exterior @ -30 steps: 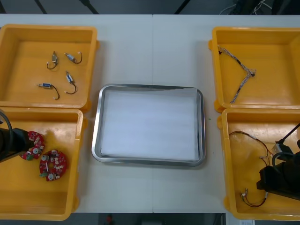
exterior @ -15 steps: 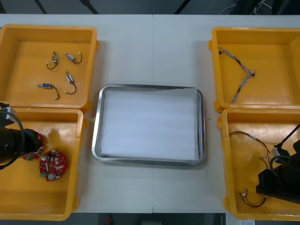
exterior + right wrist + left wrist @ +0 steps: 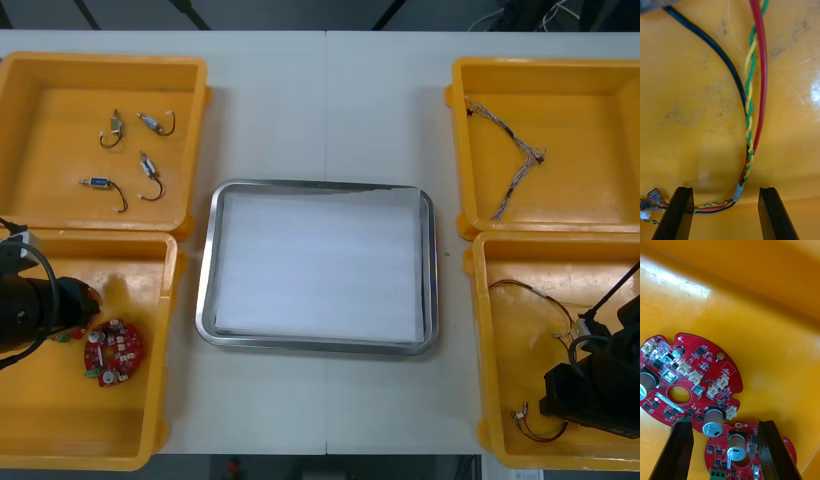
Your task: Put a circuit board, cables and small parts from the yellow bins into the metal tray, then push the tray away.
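Hovering low in the near left yellow bin, your left gripper has its fingers spread wide with nothing between them gripped. Two round red circuit boards sit below: the upper board and the lower board lie edge to edge, and you cannot tell whether they overlap. The fingers straddle that meeting point, so a squeeze here could catch both boards, or bear on a tall silver component and tip one out.

Your right gripper is down in the near right yellow bin, fingers likewise spread, with the red and yellow cable running between them alongside a black strand. The wires lie flat on the floor; closing too high would pinch only one strand or none. Its long loose tail could also snag the bin wall on the lift.

The metal tray waits between the bins, holding nothing yet.
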